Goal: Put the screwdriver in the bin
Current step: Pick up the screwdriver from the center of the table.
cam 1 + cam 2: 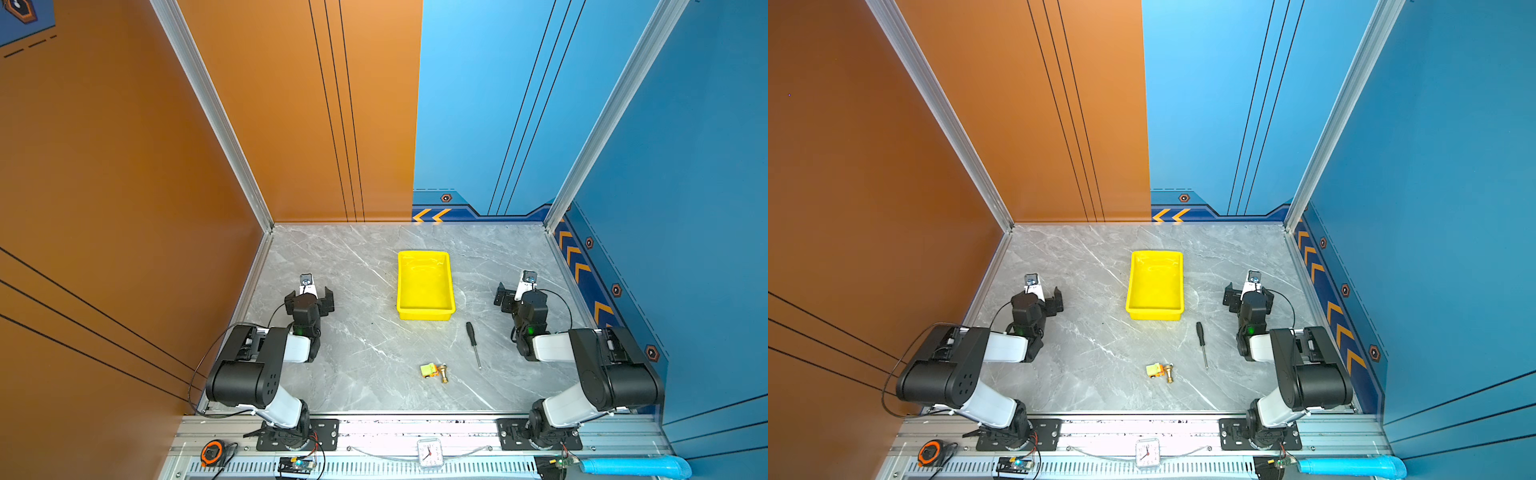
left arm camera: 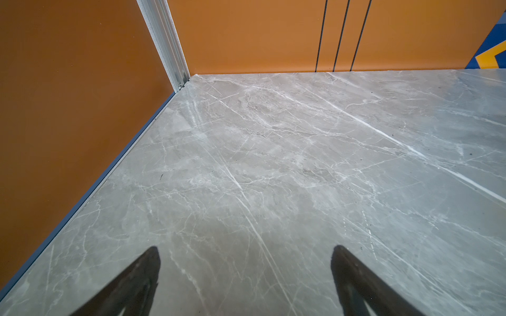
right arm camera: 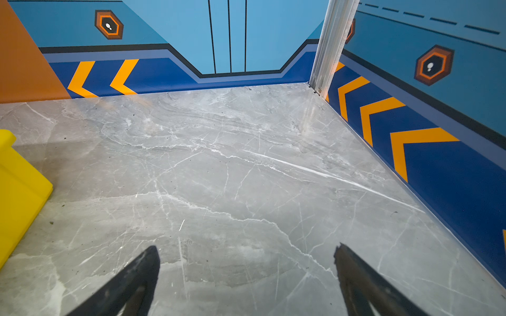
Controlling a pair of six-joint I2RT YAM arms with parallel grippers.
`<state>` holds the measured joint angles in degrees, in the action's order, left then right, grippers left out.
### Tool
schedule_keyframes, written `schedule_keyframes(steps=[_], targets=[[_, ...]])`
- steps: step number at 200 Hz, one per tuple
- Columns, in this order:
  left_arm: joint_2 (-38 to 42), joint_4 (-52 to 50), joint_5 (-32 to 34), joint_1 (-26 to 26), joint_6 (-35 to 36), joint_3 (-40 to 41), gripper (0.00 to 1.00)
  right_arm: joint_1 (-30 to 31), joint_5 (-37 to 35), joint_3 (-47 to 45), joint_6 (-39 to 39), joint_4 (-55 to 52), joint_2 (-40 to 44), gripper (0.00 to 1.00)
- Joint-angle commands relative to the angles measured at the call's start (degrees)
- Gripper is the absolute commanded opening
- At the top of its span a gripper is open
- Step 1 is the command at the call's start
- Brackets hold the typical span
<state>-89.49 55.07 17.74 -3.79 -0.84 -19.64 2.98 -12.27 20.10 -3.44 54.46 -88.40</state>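
Note:
The screwdriver (image 1: 473, 343) (image 1: 1202, 345), black handle and thin silver shaft, lies flat on the marble table just in front of the bin's near right corner. The yellow bin (image 1: 426, 312) (image 1: 1154, 313) stands mid-table with nothing inside; the right wrist view catches one corner of the bin (image 3: 19, 191). My left gripper (image 1: 309, 293) (image 1: 1037, 297) (image 2: 246, 249) is open over bare marble, left of the bin. My right gripper (image 1: 521, 293) (image 1: 1249, 296) (image 3: 247, 247) is open and holds nothing, right of the bin and behind the screwdriver.
A small yellow-green toy car (image 1: 428, 370) and a brass fitting (image 1: 444, 372) lie together near the front, left of the screwdriver's tip. Orange and blue walls enclose the table on three sides. A clock (image 1: 430, 453) and a tape measure (image 1: 212, 453) sit on the front rail.

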Motion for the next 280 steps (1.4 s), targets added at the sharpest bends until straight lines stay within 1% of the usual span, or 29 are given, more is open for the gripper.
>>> schedule_keyframes(steps=[1, 22, 44, 60, 77, 100, 117, 136, 157, 181, 195, 207, 224, 238, 255, 266, 280], targets=[[-0.31, 0.48, -0.55, 0.23, 0.82, -1.02, 0.98, 0.1, -2.61, 0.63, -0.82, -0.98, -0.08, 1.0], [0.4, 0.42, 0.89, -0.12, 0.69, -0.78, 0.98, 0.36, -5.13, 0.31, -1.64, -2.41, 2.24, 1.0], [2.56, 0.06, 2.31, -0.34, 0.34, -0.08, 0.98, 0.42, -5.73, -1.23, -1.74, -1.72, 4.68, 1.0], [4.42, -1.01, 2.8, -0.42, 0.48, 0.1, 0.98, 0.51, -6.59, -1.18, -1.91, -4.84, 7.84, 1.0], [7.65, -6.38, 3.97, -0.42, -0.11, -0.94, 0.98, 0.53, -6.58, -0.81, -2.67, -9.81, 11.94, 1.0], [12.46, -14.08, 2.99, -0.38, -0.87, -2.23, 0.98, 1.19, -6.74, -1.03, -4.05, -15.48, 17.77, 1.0], [16.73, -24.11, 2.72, -0.43, -2.09, -5.16, 0.98, 2.79, -8.74, -0.23, -4.84, -21.93, 22.6, 1.0], [20.99, -32.93, 0.07, -0.75, -3.92, -7.86, 0.98, 5.01, -11.28, 1.37, -6.03, -30.67, 28.37, 1.0], [24.37, -42.03, -3.06, -2.05, -5.56, -10.79, 0.98, 6.9, -13.83, 2.84, -10.48, -39.55, 34.5, 1.0], [28.08, -48.2, -7.47, -4.44, -8.34, -12.4, 0.98, 7.93, -19.0, 6.21, -21.61, -54.53, 40.89, 1.0], [30.16, -51.42, -8.7, -6.7, -9.61, -13.16, 0.98, 8.02, -20.46, 8.67, -27.45, -63.99, 43.34, 1.0], [31.82, -54.5, -8.31, -9.17, -10.85, -14.2, 0.98, 7.93, -20.07, 10.56, -29.94, -70.16, 44.42, 1.0], [33.07, -62.2, -5.86, -13.09, -12.05, -17.65, 0.98, 8.01, -17.29, 12.91, -30.31, -76.68, 44.63, 1.0], [33.07, -70.4, -3.9, -15.6, -13.91, -21.58, 0.98, 8.06, -14.76, 15.35, -30.65, -82.03, 43.25, 1.0], [32.68, -77.27, -3.17, -17.47, -16.25, -25.6, 0.98, 8.01, -10.87, 17.77, -30.71, -86.82, 40.77, 1.0], [32.42, -80.22, -4.27, -18.06, -17.4, -27.34, 0.98, 8.22, -8.32, 18.67, -30.31, -88.61, 39.42, 1.0], [31.88, -81.79, -8.3, -18.69, -17.36, -28.54, 0.98, 8.86, -7.68, 19.71, -31.21, -92.38, 37.74, 1.0]])
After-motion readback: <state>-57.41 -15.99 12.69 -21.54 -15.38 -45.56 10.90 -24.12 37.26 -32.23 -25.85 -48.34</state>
